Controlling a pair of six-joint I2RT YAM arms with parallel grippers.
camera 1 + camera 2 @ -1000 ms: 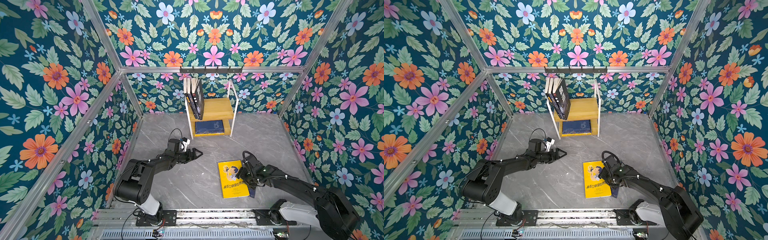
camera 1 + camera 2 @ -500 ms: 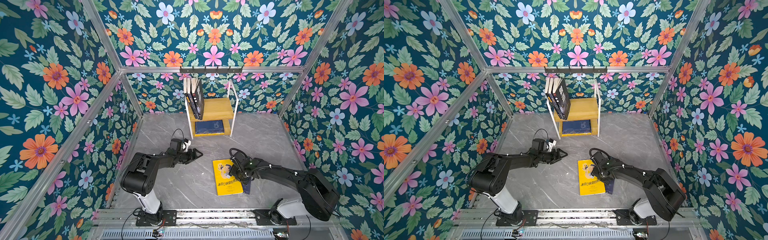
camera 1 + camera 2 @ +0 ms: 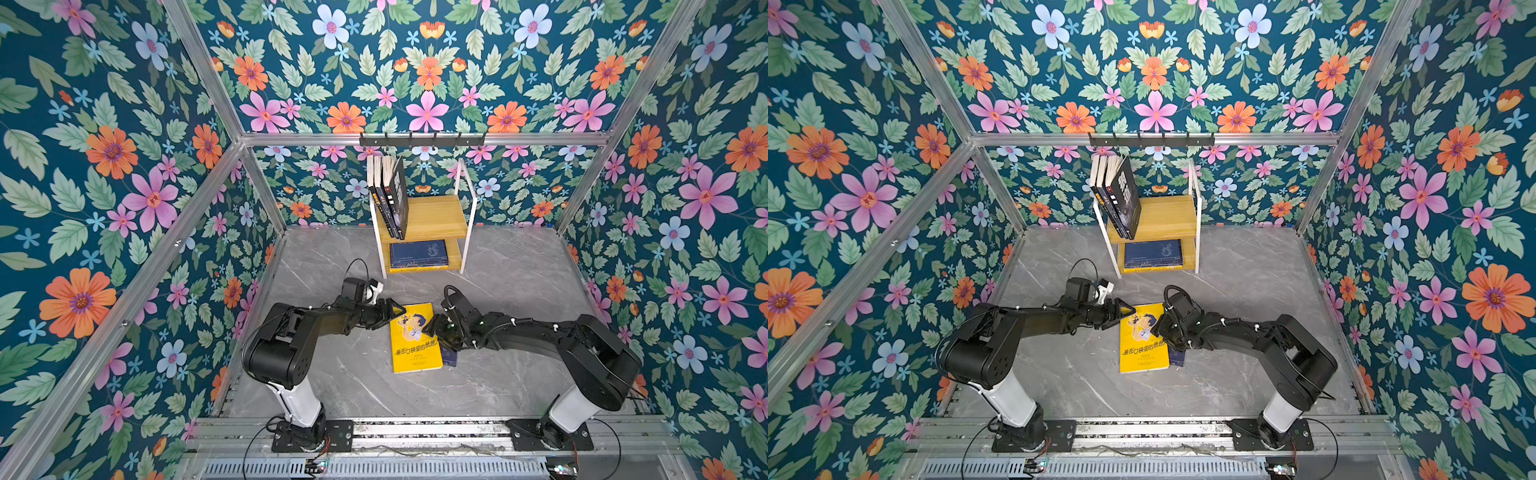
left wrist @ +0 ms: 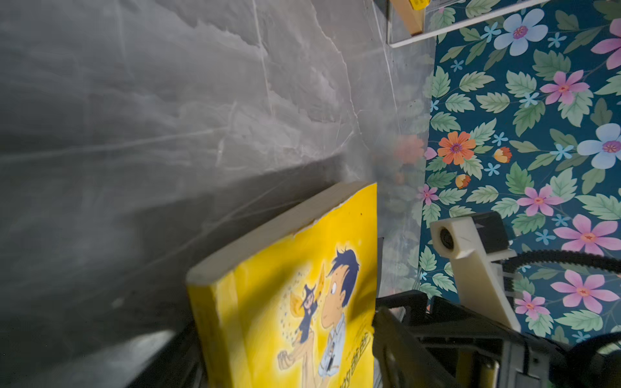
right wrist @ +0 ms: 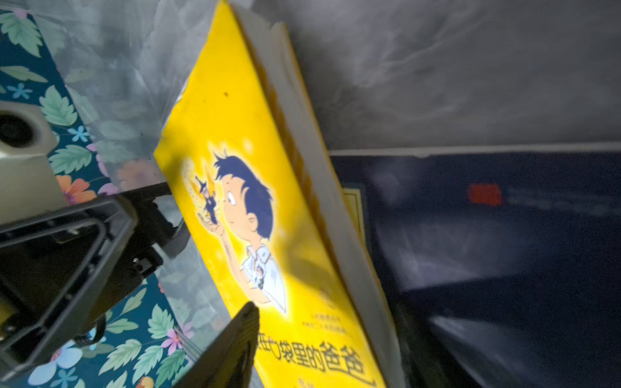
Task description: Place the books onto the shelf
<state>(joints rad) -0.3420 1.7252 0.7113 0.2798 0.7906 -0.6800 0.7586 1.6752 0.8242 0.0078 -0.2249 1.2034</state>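
Note:
A bright yellow book (image 3: 415,338) (image 3: 1142,340) lies on the grey table over a navy book (image 3: 449,356) that peeks out at its right. My left gripper (image 3: 392,312) (image 3: 1121,309) is open with the yellow book's (image 4: 295,285) far left corner between its jaws. My right gripper (image 3: 435,328) (image 3: 1158,328) is open astride that book's right edge. One finger (image 5: 235,349) lies over the cover (image 5: 235,134), which tilts up off the navy book (image 5: 487,235). The shelf (image 3: 432,216) (image 3: 1163,216) stands at the back. Three books (image 3: 388,195) lean upright at its top left. A navy one (image 3: 417,253) lies flat on the lower board.
A black hook rail (image 3: 422,140) runs along the back frame above the shelf. Flowered walls close in the table on three sides. Both arm bases stand on the front rail (image 3: 415,428). The right arm's white camera mount (image 4: 470,255) sits close beyond the yellow book.
The right gripper has pushed the yellow book left and farther back. The book's corner has come to the left gripper. Both pairs of jaws have narrowed.

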